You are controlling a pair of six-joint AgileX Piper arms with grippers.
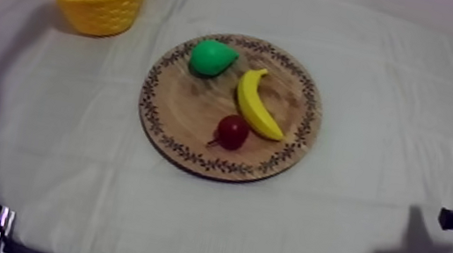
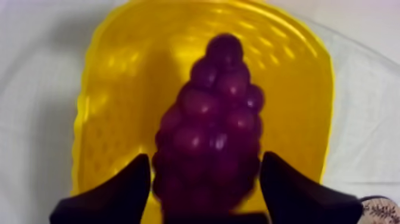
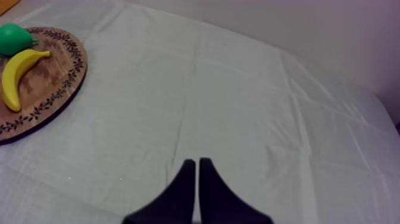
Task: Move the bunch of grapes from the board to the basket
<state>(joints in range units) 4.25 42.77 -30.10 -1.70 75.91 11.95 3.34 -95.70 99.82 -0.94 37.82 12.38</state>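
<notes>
Left gripper (image 2: 205,159) is open around the bunch of grapes (image 2: 215,119), over the inside of the yellow basket (image 2: 113,95). In the top view, gripper and grapes merge into one dark shape above the basket. Wooden board (image 1: 189,104) carries pear (image 1: 211,57), banana (image 1: 257,103) and small red fruit (image 1: 232,131). Right gripper (image 3: 197,162) is closed to a narrow wedge over cloth (image 3: 250,89), with the board cut off nearby.

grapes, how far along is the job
Done: the bunch of grapes is off the wooden board, which holds the pear, banana and small red fruit. In hand: the left pincer is open around the bunch, letting it go into the yellow basket. Left: move the open pincer away from the basket. The right pincer rests shut over the cloth.
</notes>
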